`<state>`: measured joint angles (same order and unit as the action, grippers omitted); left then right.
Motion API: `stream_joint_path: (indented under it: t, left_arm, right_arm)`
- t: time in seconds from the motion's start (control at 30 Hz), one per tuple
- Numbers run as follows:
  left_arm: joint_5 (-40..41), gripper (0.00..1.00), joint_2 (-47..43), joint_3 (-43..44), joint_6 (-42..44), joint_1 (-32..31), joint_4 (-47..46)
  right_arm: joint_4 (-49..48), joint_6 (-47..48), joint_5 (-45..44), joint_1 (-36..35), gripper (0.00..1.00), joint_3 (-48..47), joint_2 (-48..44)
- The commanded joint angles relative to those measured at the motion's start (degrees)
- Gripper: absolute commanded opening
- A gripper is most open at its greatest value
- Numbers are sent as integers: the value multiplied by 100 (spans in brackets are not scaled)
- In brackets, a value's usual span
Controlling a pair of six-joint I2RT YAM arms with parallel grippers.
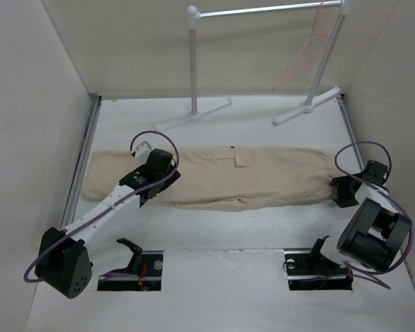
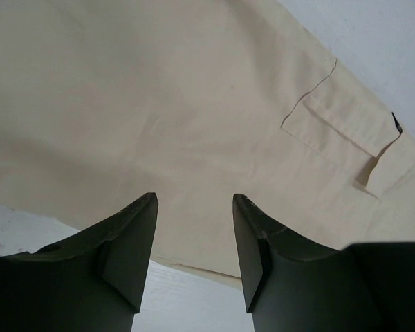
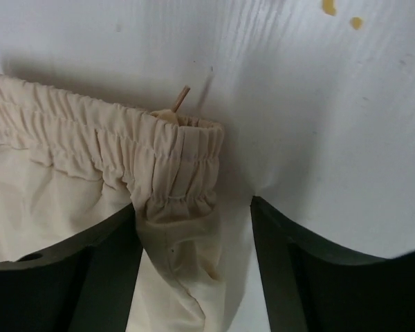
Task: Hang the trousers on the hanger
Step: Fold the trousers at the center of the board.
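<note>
The beige trousers [image 1: 263,176] lie flat across the table, waist to the right. My left gripper [image 1: 155,181] is open, raised above them at the left. In the left wrist view, cloth [image 2: 159,104] lies under the gripper's spread tips [image 2: 194,200], with a flap pocket [image 2: 339,124] beyond. My right gripper [image 1: 340,190] is open at the waist end. In the right wrist view the elastic waistband corner [image 3: 183,173] lies between its jaws [image 3: 194,214], unclamped. The thin pink hanger [image 1: 306,52] hangs on the rack at the back right.
The white tubular rack [image 1: 193,62] stands at the back, its feet [image 1: 194,117] on the table. White walls close in left, right and behind. Two cut-outs with black holders [image 1: 133,263] [image 1: 317,266] sit at the near edge.
</note>
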<state>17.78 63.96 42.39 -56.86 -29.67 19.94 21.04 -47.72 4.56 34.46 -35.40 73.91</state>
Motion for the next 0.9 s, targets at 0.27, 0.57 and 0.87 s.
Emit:
stream_joint_path:
  t: [0.27,0.57,0.87]
  left_arm:
    - [-91,45,-402,-196,149,370,18]
    - [138,44,-200,497,131,-130,457]
    - [638,44,-235,1034,70,-536,1160]
  right_arm:
    - [-488,-246,-243,39,9,-441,-181]
    - [902,325,-905,-145,11,-2655,-1440]
    - [1429,1098,-675,-1417,12,-4115,-1590]
